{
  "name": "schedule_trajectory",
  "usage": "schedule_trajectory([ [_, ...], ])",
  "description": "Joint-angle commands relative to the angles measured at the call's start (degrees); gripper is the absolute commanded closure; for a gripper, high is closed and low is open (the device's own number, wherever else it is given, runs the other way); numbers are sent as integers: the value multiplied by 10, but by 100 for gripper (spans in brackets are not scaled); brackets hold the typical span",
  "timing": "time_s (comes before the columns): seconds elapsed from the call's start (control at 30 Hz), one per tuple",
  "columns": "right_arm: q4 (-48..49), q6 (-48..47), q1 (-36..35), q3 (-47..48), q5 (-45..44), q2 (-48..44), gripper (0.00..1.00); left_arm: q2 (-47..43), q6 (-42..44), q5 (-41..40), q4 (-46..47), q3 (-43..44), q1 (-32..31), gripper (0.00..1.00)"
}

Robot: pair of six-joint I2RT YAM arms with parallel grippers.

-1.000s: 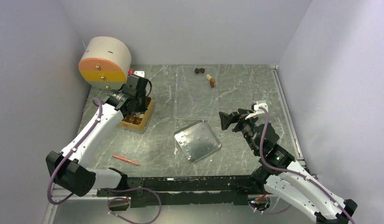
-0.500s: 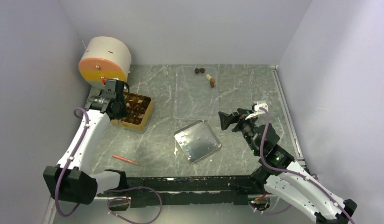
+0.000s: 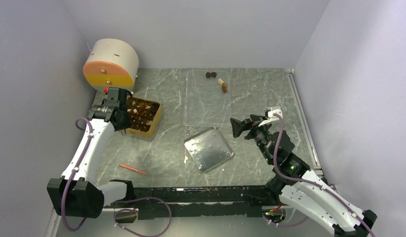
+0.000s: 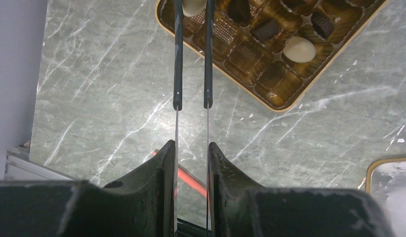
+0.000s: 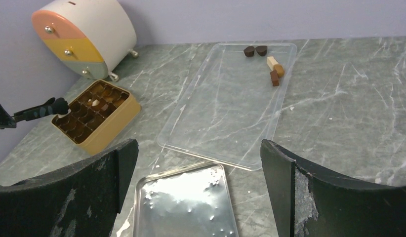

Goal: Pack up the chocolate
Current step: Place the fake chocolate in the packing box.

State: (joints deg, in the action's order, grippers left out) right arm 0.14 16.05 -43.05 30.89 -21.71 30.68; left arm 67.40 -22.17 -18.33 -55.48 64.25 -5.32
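You see rounded and blocky chocolate [image 4: 299, 49] in the glossy golden compartment box [image 5: 112, 129] and on the clear tray [image 5: 225, 113]; right end effector [image 5: 197, 145] spread wide, left end effector [image 5: 58, 104] nearly closed, its grip impossible to tell.

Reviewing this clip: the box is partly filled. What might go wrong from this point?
The left gripper hangs, fingers close together, over a corner of the box; a low move may clip its rim and jolt the pieces inside. The loose chocolate lies bunched at the far end of the clear tray, some pieces touching, so a grab may scatter neighbours.
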Motion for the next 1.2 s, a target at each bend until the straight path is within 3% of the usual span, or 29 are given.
schedule_trajectory([
  [0.0,31,-1,1,0,11,5,0,-17,1,-6,14,-5,8,76],
  [1.17,43,2,0,0,16,14,0,-12,6,30,9,19,13,67],
])
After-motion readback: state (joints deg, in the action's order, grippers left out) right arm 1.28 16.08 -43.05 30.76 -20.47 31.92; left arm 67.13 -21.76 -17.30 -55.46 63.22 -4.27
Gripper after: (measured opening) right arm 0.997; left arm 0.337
